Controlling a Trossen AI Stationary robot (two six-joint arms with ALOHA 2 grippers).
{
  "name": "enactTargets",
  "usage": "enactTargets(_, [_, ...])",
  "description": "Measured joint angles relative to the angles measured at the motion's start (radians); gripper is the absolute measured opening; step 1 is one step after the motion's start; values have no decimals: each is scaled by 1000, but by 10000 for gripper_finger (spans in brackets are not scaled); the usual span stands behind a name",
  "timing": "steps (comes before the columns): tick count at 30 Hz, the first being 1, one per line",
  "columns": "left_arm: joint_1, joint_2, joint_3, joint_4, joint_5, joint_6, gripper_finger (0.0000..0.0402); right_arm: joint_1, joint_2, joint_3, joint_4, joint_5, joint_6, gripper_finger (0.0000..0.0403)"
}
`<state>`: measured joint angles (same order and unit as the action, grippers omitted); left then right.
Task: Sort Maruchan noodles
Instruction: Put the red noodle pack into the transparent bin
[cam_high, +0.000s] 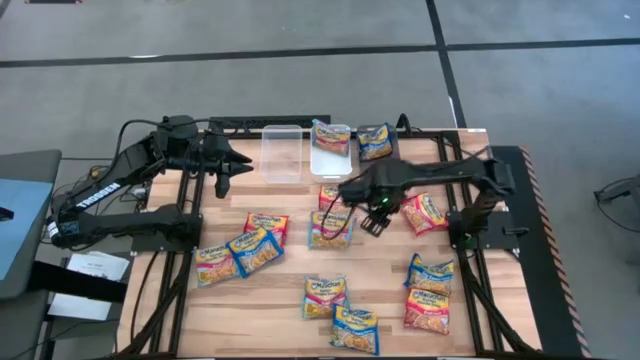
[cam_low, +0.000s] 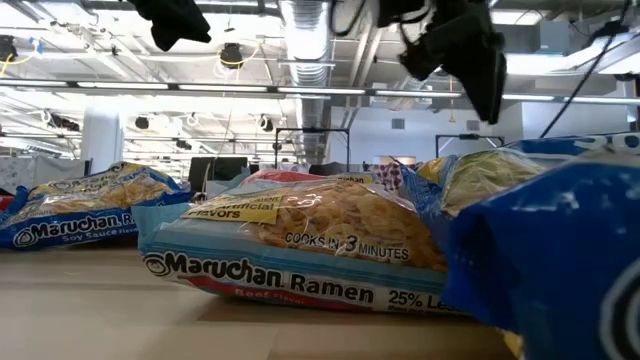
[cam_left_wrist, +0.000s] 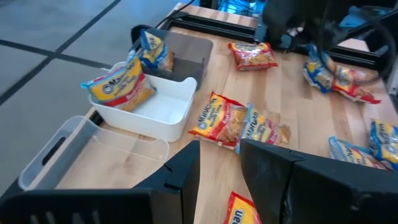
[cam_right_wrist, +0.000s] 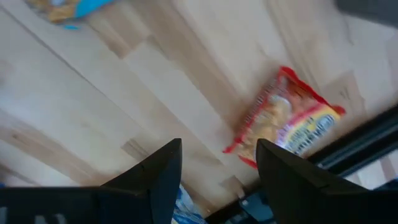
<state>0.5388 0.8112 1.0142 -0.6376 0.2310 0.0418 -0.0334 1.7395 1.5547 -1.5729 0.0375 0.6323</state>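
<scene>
Several yellow-orange Maruchan noodle packets lie flat on the wooden table (cam_high: 380, 270). One packet (cam_high: 330, 135) lies in the white bin (cam_high: 331, 160), and it also shows in the left wrist view (cam_left_wrist: 118, 87). Another packet (cam_high: 375, 140) sits in the dark-grey bin (cam_left_wrist: 193, 53). The clear bin (cam_high: 282, 152) holds nothing. My right gripper (cam_high: 371, 220) is open and empty above the table, between a blue-banded packet (cam_high: 330, 228) and a red-banded packet (cam_high: 425, 212). My left gripper (cam_high: 235, 165) is open and empty at the far left, beside the clear bin.
The three bins stand side by side at the table's far edge. A black frame rail (cam_high: 500, 260) runs along the right side. More packets lie at the near left (cam_high: 240, 250) and the near right (cam_high: 430, 290). One packet (cam_low: 290, 235) fills the low view's foreground.
</scene>
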Motion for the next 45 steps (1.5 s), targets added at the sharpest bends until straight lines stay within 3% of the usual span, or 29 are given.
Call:
enactTargets(7, [0, 0, 0, 0, -30, -1, 102, -102, -234, -211, 77, 10, 64, 230])
enactTargets(16, [0, 0, 0, 0, -35, -24, 102, -213, -445, -498, 265, -85, 180, 230])
enactTargets(27, [0, 0, 0, 4, -37, -46, 102, -287, -471, -710, 366, -93, 271, 230])
enactTargets(45, [1, 0, 0, 31, -89, -58, 103, -356, -472, -914, 552, -69, 336, 230])
